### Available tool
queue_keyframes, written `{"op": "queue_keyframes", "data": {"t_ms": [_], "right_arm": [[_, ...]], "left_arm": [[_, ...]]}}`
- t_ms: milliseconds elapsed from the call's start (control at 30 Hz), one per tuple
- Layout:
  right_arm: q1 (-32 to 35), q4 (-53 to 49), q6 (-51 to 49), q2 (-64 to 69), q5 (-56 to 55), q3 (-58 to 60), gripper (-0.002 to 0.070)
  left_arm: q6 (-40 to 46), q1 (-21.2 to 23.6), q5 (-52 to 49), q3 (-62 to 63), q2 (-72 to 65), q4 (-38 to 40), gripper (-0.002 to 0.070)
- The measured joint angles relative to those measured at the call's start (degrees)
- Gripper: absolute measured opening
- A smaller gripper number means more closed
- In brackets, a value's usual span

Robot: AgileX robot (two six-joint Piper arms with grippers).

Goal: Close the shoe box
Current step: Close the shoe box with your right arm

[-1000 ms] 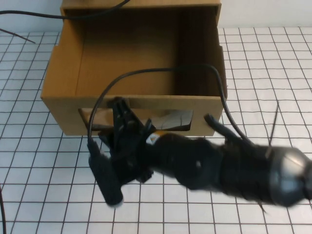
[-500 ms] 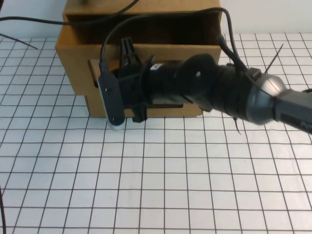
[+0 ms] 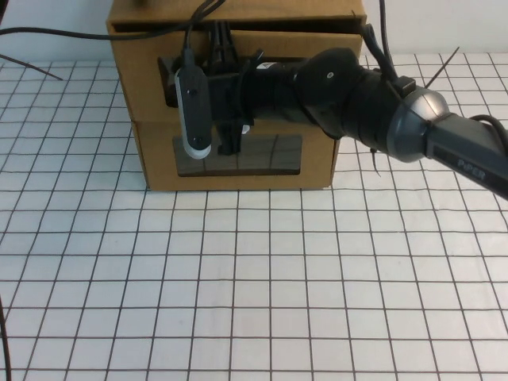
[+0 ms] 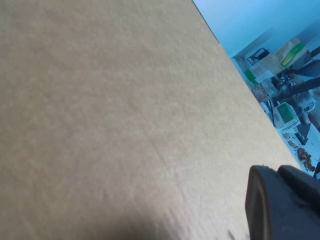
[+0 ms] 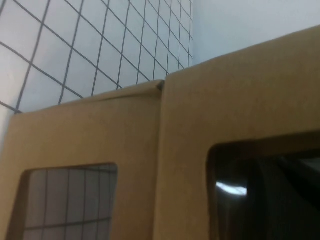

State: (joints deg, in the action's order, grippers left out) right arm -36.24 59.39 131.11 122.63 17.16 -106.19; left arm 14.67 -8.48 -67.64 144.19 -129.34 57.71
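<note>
Our right claw (image 3: 225, 87) presses the shoe box (image 3: 151, 103) drawer front; its opening we cannot tell. Left claw (image 4: 280, 205) sits beside cardboard, likewise unclear. We should push squarely, flush.

You have the shoe box (image 3: 313, 163) at the far middle of the table (image 3: 262, 294), stacked beneath a second box (image 3: 135, 87). Your right tool (image 3: 226, 95) reaches in from the right, against the upper box's front. Your left tool (image 4: 282, 207) sits beside a cardboard wall.
</note>
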Motion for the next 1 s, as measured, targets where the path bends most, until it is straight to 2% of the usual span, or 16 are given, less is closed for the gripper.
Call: {"op": "queue_keyframes", "data": {"t_ms": [367, 600, 767, 1000], "right_arm": [[1.5, 2.2, 1.1, 0.1, 4.1, -0.6, -0.0015], [2.2, 2.4, -3.5, -1.3, 7.3, -0.1, -0.0015], [2.6, 5.1, -3.1, -1.3, 6.9, 0.0, -0.0015], [5.3, 7.4, -1.9, -1.2, 15.3, -0.7, -0.0015]], "left_arm": [[-0.1, 0.0, -0.6, 0.0, 0.0, 0.2, -0.0002], [0.0, 0.1, -2.2, 1.2, -0.1, -0.2, -0.0002], [0.0, 0.3, -3.0, 1.6, -0.2, -0.6, -0.0002], [0.2, 0.3, -2.4, 1.6, -0.2, -1.3, -0.0002]]}}
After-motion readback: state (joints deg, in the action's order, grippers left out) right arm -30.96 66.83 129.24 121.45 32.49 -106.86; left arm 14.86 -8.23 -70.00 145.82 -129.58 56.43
